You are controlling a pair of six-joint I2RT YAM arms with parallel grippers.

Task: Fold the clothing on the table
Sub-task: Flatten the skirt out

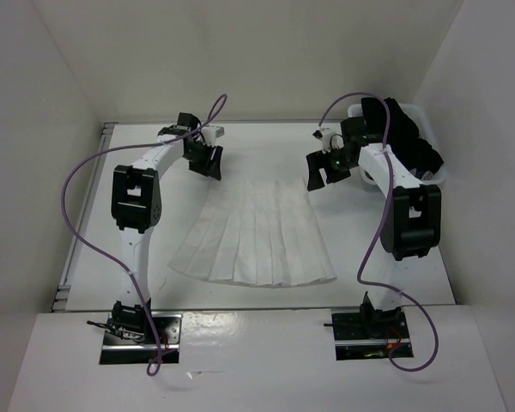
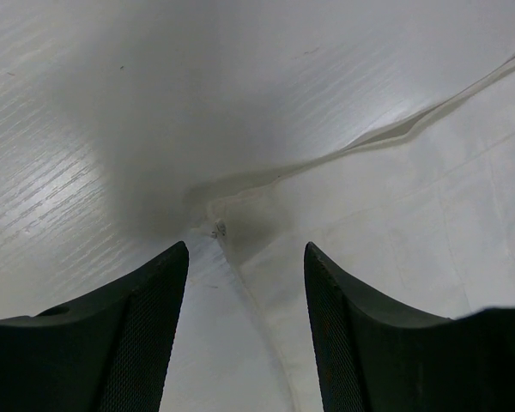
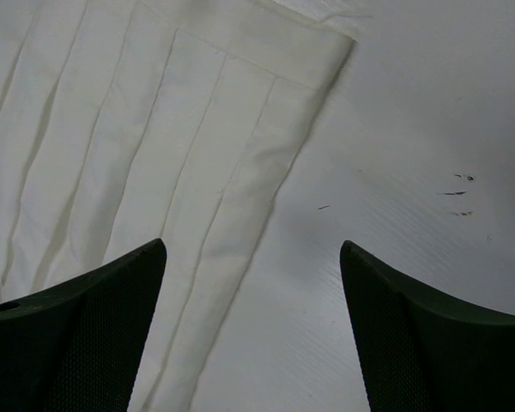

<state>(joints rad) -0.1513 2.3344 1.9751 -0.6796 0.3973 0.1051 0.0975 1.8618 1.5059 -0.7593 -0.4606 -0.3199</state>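
Note:
The clothing, a white pleated skirt, lies spread flat on the table with its narrow waistband toward the far side. My left gripper hovers open over the waistband's left corner. In the left wrist view that corner of the skirt lies just ahead of the open gripper, nothing between the fingers. My right gripper hangs open at the waistband's right corner. In the right wrist view the skirt's edge runs between the wide-apart fingers of the gripper, which hold nothing.
A white basket with black garments sits at the far right of the table, close behind the right arm. White walls enclose the table on the left, back and right. A metal rail runs along the left edge.

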